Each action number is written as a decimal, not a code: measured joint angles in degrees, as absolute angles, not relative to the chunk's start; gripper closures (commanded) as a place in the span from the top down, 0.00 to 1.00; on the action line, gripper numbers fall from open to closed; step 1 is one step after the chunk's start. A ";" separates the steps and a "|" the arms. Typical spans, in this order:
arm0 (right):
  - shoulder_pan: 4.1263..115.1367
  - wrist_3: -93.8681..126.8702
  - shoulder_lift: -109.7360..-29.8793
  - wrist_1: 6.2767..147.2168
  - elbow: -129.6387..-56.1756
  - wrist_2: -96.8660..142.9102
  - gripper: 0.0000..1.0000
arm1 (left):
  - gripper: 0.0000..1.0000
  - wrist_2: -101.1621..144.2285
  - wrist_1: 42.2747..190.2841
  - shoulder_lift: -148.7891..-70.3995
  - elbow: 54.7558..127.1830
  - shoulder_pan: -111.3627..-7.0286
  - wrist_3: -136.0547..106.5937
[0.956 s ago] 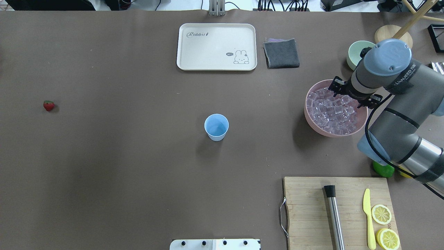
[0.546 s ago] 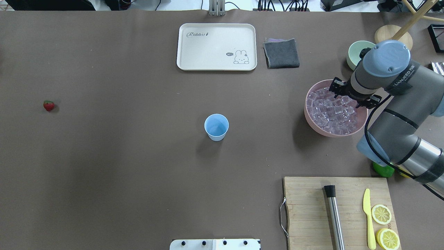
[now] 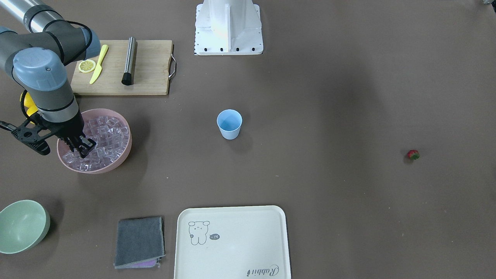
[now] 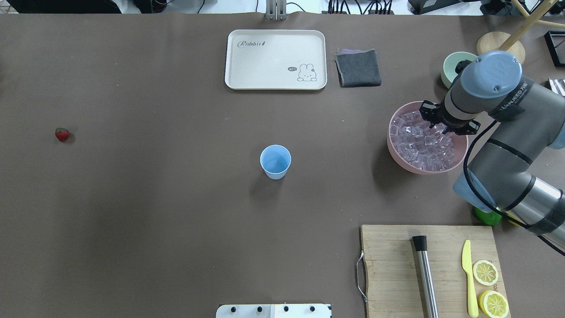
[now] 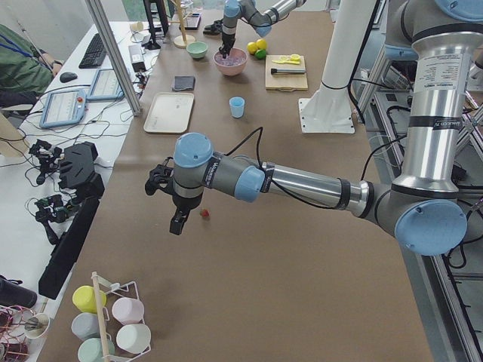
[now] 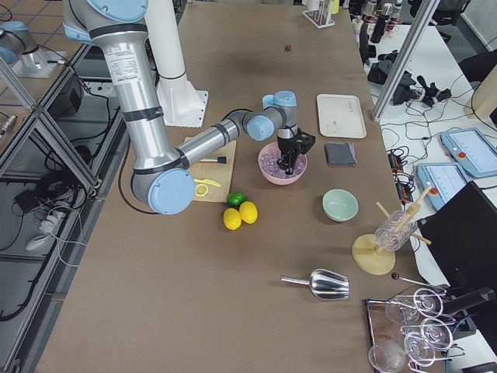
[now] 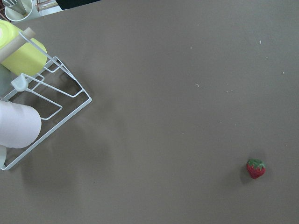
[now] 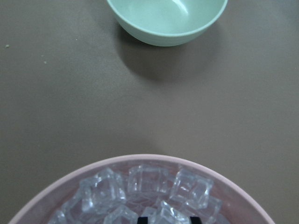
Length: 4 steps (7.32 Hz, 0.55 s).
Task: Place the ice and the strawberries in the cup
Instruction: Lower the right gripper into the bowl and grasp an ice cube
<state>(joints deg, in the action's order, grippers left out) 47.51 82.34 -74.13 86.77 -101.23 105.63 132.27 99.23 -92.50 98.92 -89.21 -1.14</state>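
Ice: many small clear cubes, faintly pink, heaped in the pink bowl. Cup: light blue, upright, empty, mid-table, well apart from the bowl. Strawberry: single, red with green cap, lying on the table far from the cup

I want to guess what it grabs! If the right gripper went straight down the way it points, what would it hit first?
Probably the ice: the right gripper points straight down into the pink bowl, right over the cubes.
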 measured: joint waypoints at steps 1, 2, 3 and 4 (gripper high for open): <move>47.65 82.24 -74.24 86.85 -102.56 105.79 0.00 | 0.98 132.28 99.23 -92.49 98.89 -89.21 -1.14; 47.84 82.20 -74.44 87.25 -104.30 105.86 0.00 | 0.98 132.27 99.23 -92.47 98.86 -89.21 -1.14; 47.65 82.16 -74.26 87.95 -105.89 105.86 0.00 | 0.98 132.28 99.23 -92.47 98.79 -89.22 -1.14; 46.91 82.12 -73.08 88.42 -107.22 105.81 0.00 | 0.98 132.28 99.21 -92.44 98.75 -89.23 -1.14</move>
